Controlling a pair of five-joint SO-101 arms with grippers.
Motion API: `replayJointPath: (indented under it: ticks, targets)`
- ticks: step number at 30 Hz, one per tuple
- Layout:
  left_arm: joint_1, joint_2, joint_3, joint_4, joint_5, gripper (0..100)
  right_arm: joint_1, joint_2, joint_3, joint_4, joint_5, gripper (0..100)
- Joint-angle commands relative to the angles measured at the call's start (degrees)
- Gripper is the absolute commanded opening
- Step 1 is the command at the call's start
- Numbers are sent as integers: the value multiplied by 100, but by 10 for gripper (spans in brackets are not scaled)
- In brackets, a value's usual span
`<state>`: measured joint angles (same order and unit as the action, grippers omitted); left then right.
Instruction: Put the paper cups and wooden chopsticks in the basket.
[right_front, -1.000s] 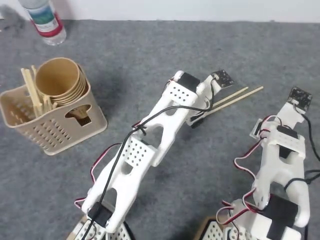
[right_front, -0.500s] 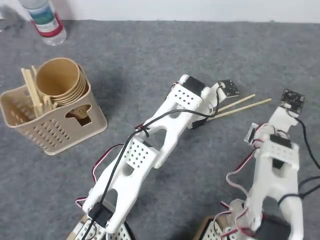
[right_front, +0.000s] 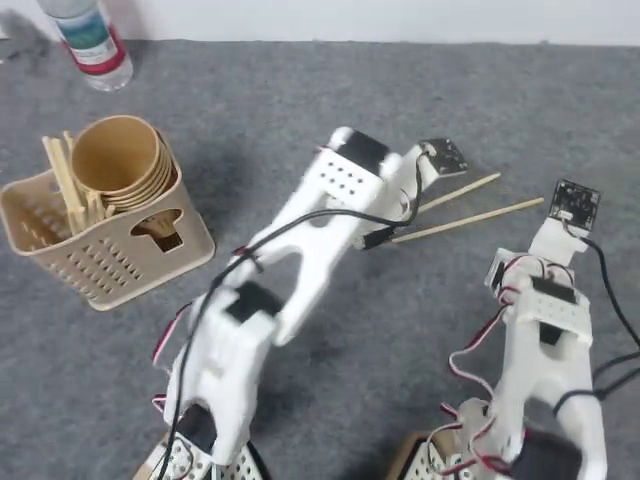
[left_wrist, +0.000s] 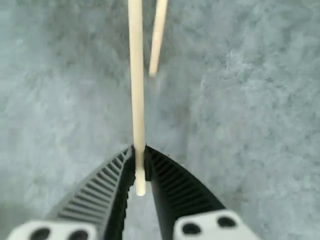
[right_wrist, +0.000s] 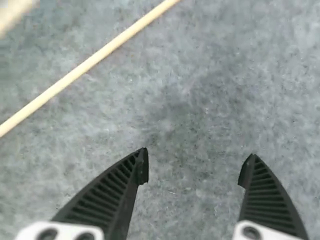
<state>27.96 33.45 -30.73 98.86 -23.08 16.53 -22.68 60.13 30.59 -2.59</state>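
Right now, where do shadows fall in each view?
High view: soft shadows on the carpet right of the basket and under the left arm. Left wrist view: even light, barely any shadow by the chopstick. Right wrist view: dim patch ahead of the right gripper.

Just a bottle (right_front: 90, 40) with a red band standing in the far left corner. Fuzzy grey mat (right_front: 250, 120) underneath everything, white wall (right_front: 400, 18) behind.

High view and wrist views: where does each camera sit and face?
High view: overhead, looking down on left arm, right arm, basket, held chopstick.
Left wrist view: on left arm, along left gripper shut on that chopstick.
Right wrist view: on right arm, over open right gripper, table.
Shared: held chopstick, high and left wrist.
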Motion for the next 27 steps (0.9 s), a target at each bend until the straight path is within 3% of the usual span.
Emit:
replayJointPath:
  ticks: [1,9,15,21,27]
  targets:
    - [-246,-2048,655,176,0,9,-75,303,-633,207,97,299]
    - [-1266,-4695,840,158,695,9,-84,558,-791,233,105,299]
    - [-2989,-6673,1068,-316,1354,9,-84,558,-791,233,123,299]
    - [-4853,-8519,3187,-2075,1873,9,-84,558,-782,233,132,299]
    - [-6295,-10268,6510,-4862,2338,9,-154,567,-782,233,132,299]
